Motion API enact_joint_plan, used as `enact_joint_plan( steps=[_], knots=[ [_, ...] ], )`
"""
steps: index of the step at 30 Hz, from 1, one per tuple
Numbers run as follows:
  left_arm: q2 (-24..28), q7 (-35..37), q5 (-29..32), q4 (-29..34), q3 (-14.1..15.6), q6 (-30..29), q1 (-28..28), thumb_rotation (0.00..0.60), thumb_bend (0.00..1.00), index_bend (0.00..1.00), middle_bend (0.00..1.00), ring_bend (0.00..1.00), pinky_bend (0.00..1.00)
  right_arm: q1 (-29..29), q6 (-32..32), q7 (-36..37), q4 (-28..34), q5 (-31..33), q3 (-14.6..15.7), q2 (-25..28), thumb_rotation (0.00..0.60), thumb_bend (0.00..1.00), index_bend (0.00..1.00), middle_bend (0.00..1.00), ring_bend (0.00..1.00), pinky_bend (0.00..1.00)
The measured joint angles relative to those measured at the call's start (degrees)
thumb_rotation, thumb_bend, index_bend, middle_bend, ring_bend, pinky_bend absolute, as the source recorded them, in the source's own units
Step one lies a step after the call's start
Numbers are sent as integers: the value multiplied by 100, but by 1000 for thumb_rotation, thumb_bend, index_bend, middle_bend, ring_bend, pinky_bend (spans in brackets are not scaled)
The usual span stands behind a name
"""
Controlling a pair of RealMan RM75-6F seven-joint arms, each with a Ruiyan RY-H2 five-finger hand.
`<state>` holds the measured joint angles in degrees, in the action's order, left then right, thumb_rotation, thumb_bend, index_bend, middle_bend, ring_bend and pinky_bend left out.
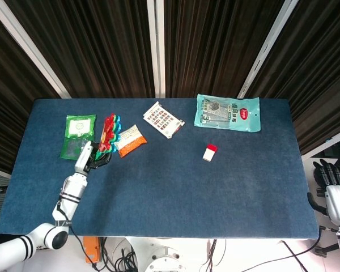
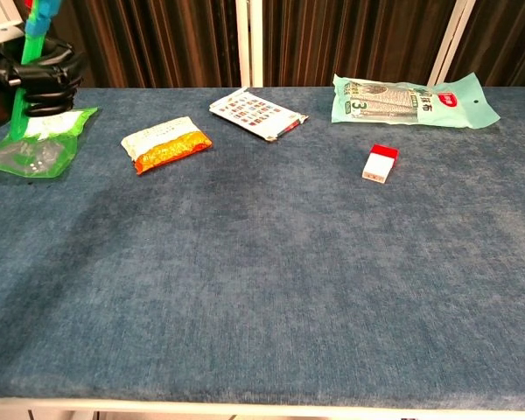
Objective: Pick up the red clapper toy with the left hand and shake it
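The left hand (image 1: 86, 157) grips the green handle of the red clapper toy (image 1: 107, 135) above the left part of the blue table (image 1: 215, 192); in the head view the toy's red, hand-shaped paddle, with blue and green layers behind it, is raised and seen almost edge-on, between the green packet (image 1: 77, 135) and the orange snack packet (image 1: 130, 140); in the chest view only the handle (image 2: 24, 66) shows, running nearly upright out of the top left corner, with dark fingers (image 2: 42, 80) wrapped round it; the paddle itself is out of that frame. The toy is clear of the tabletop, over the near edge of the green packet, which lies flat at the table's left side; the orange snack packet lies flat just right of the toy, apart from it. Further back near the table's centre a white card printed with small pictures (image 1: 163, 119) lies at an angle; at the rear right lies a teal bag with a red label (image 1: 227, 112); a small red-and-white box (image 1: 209, 152) lies alone in front of that bag, well apart from the other items. The right hand (image 1: 334, 181) shows only in the head view, off the table's right edge and above its level, its dark fingers pointing up and apart, holding nothing. Dark pleated curtains with pale uprights (image 1: 156, 45) close the background.
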<state>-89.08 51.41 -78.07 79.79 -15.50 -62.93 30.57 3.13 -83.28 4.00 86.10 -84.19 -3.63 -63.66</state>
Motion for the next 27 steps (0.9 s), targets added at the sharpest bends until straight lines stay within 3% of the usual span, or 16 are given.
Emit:
enact_joint_plan(
  steps=[4, 7, 14, 18, 22, 27],
  knots=[
    [93, 49, -286, -150, 124, 9, 59, 600, 726, 1000, 1000, 1000, 1000, 8, 25, -26, 11, 9, 4, 2, 600, 302, 0, 0, 0, 0],
    [160, -572, -533, -302, 274, 64, 134, 600, 725, 1000, 1000, 1000, 1000, 14, 40, -56, 32, 13, 8, 7, 600, 303, 0, 0, 0, 0],
    [343, -3764, -1031, -605, 669, 323, 364, 600, 726, 1000, 1000, 1000, 1000, 19, 67, -41, 17, 49, 3, -9, 600, 303, 0, 0, 0, 0],
    [415, -5024, -1062, -590, 738, 386, 421, 600, 726, 1000, 1000, 1000, 1000, 13, 66, -8, -7, 67, -1, -11, 600, 304, 0, 0, 0, 0],
    [450, -5317, -935, -432, 673, 347, 408, 600, 726, 1000, 1000, 1000, 1000, 4, 66, 30, -32, 90, -8, -6, 600, 303, 0, 0, 0, 0],
    [532, -4240, -590, -66, 413, 341, 331, 600, 730, 1000, 1000, 1000, 1000, -1, 81, 79, -60, 111, -9, -11, 600, 305, 0, 0, 0, 0]
  ],
)
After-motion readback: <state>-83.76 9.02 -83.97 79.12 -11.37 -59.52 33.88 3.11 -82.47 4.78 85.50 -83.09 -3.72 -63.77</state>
